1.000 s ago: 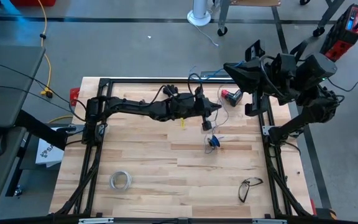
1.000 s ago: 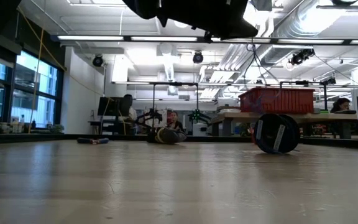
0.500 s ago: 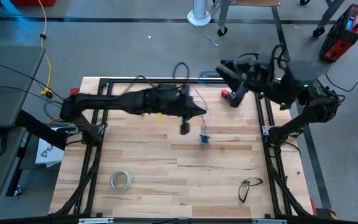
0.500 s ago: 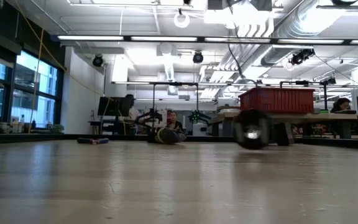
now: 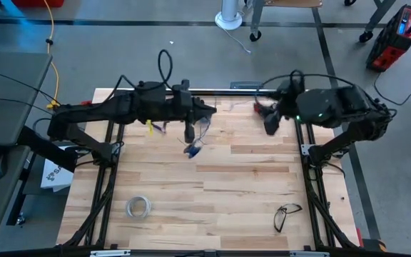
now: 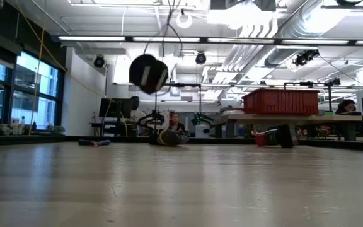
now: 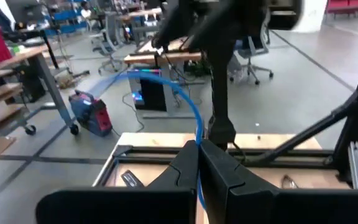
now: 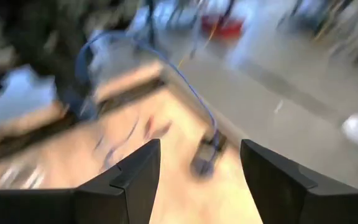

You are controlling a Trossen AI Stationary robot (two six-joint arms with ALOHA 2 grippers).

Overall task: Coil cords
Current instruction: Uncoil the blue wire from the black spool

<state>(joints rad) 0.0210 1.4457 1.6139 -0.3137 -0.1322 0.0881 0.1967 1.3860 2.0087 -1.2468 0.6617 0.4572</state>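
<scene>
Two loose items lie nearest: eyeglasses and a whitish tape ring. Farther back, the spool dangles above the table on wire pinched by the left gripper. The right gripper, fingers spread, hangs over the far edge. No readable writing.

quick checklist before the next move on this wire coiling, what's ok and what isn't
1. Left gripper shut on the wire: ok, the fingers are pinched together with the blue wire running out between them.
2. Spool under control: not ok, it hangs in the air below the left gripper, off the table.
3. Right gripper ready to take the wire: ok, open and empty, at the table's far right edge.
4. Wire free of tangles: cannot tell, too thin and blurred.
5. Glasses and tape ring out of the way: ok, both lie near the front edge.
</scene>
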